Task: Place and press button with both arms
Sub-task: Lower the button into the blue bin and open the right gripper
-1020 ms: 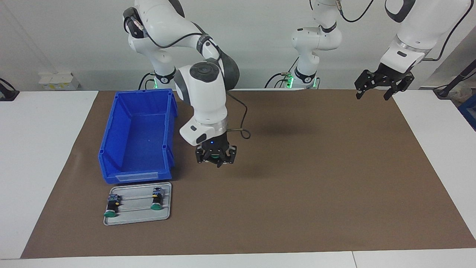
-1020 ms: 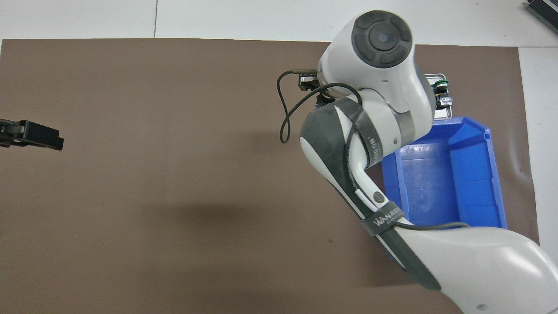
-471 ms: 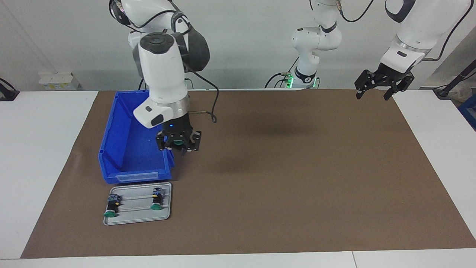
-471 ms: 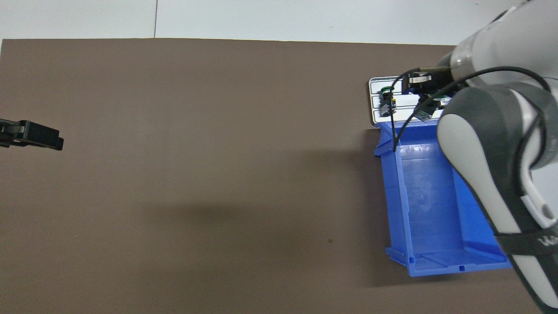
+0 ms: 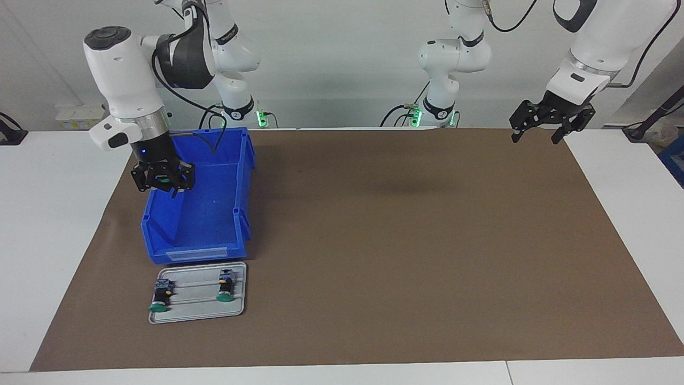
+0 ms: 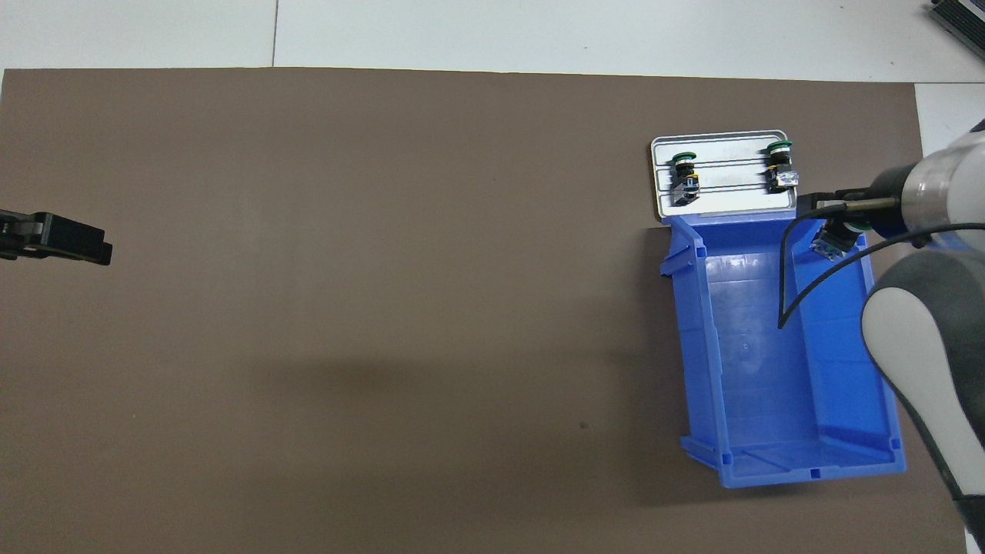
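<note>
The right gripper (image 5: 163,181) pinches the button (image 5: 165,182) above the blue bin (image 5: 235,214), at about ten o'clock on the mat. Two more buttons (image 5: 160,294) sit on the grey tray (image 5: 239,309). The left gripper (image 5: 550,124), fingers spread, waits near two o'clock; placing and pressing look not yet done.

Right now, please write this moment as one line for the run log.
right gripper: shut on button, over bin | left gripper: open, waits over mat corner | tray: two buttons
</note>
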`<move>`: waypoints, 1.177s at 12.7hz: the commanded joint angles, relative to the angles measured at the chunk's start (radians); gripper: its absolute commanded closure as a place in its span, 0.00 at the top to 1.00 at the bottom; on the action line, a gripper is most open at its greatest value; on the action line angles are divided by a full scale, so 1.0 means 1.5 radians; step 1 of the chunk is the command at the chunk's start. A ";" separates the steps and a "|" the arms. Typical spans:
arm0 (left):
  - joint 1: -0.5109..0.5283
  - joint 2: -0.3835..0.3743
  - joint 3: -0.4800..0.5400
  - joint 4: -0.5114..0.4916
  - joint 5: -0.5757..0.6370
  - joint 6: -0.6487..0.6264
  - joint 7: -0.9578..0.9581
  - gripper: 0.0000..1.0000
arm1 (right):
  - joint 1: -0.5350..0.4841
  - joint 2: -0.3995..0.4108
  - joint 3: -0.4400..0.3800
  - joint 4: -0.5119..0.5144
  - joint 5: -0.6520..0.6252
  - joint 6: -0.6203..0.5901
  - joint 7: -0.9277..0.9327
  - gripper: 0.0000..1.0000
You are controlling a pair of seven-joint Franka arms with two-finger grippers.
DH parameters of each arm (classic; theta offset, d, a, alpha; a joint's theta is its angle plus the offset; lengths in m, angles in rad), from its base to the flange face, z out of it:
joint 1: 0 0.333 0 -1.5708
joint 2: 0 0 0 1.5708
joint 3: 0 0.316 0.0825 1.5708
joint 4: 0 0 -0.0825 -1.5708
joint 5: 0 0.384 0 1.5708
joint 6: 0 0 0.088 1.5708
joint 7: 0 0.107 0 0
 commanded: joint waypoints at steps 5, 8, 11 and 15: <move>0.006 -0.017 -0.006 -0.019 0.013 0.001 0.004 1.00 | -0.026 -0.030 0.005 -0.161 0.018 0.201 -0.008 0.00; 0.006 -0.017 -0.006 -0.019 0.013 0.001 0.005 1.00 | -0.025 0.012 0.005 -0.192 0.018 0.291 0.006 0.00; 0.006 -0.017 -0.006 -0.019 0.013 0.001 0.004 1.00 | -0.026 0.063 0.005 -0.204 0.018 0.363 0.021 0.00; 0.006 -0.017 -0.006 -0.019 0.013 0.001 0.004 1.00 | -0.020 0.111 0.005 -0.231 0.018 0.460 0.042 0.00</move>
